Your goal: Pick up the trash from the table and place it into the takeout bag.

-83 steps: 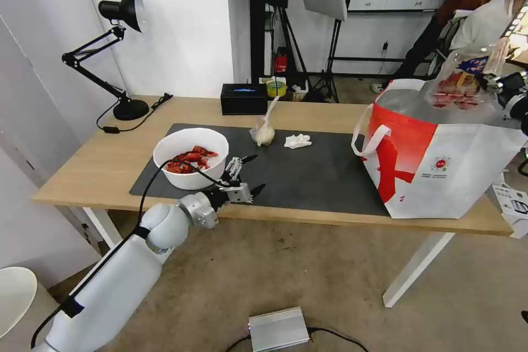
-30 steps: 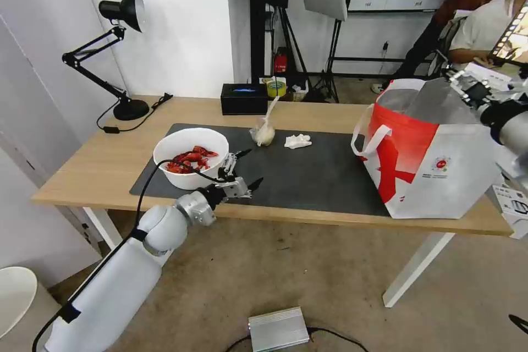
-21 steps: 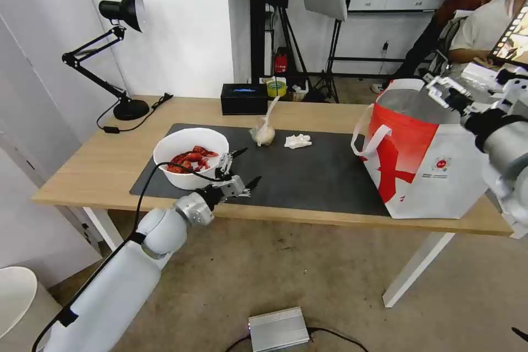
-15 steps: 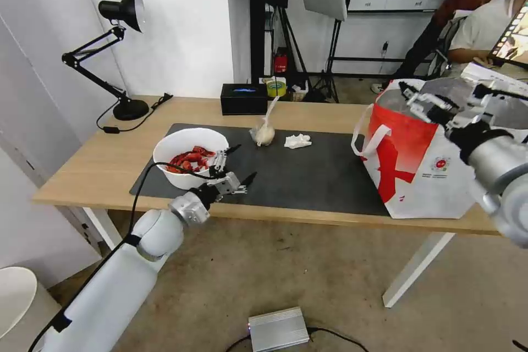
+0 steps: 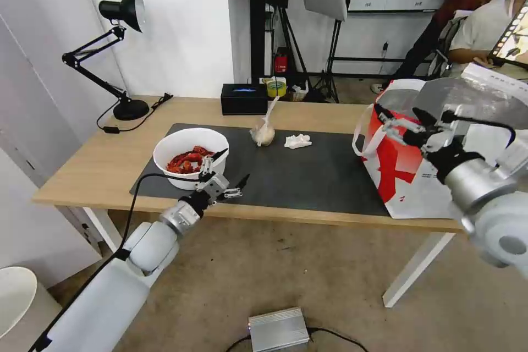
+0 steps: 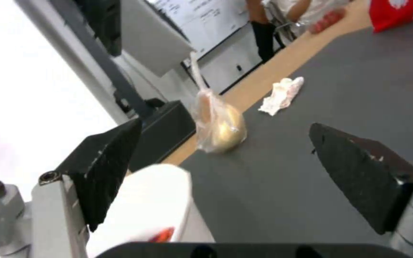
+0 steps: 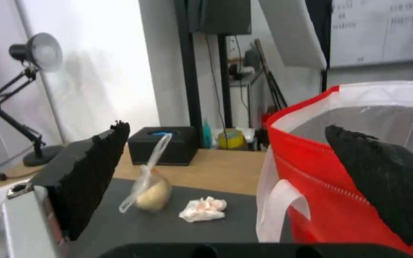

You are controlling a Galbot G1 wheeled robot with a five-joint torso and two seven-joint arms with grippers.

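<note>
A white bowl (image 5: 191, 157) with red shells sits at the left end of the dark mat (image 5: 308, 176) on the table (image 5: 93, 173). My left gripper (image 5: 234, 165) hangs open just right of the bowl's rim, with nothing between its fingers (image 6: 106, 168). Farther back on the mat lie a knotted clear bag (image 5: 264, 132) and a crumpled tissue (image 5: 297, 141). The takeout bag (image 5: 412, 176) stands open at the table's right end. My right gripper (image 5: 400, 113) is open and empty in front of the bag's upper left edge.
A black box (image 5: 243, 98) and a black desk lamp (image 5: 124, 60) stand at the back of the table. A silver box (image 5: 278, 329) lies on the floor. People are behind the takeout bag. Bare mat stretches between the bowl and the bag.
My right gripper held a clear tray above the takeout bag, no longer holds it, and has swung down and left in front of the bag. My left gripper has edged left toward the bowl.
</note>
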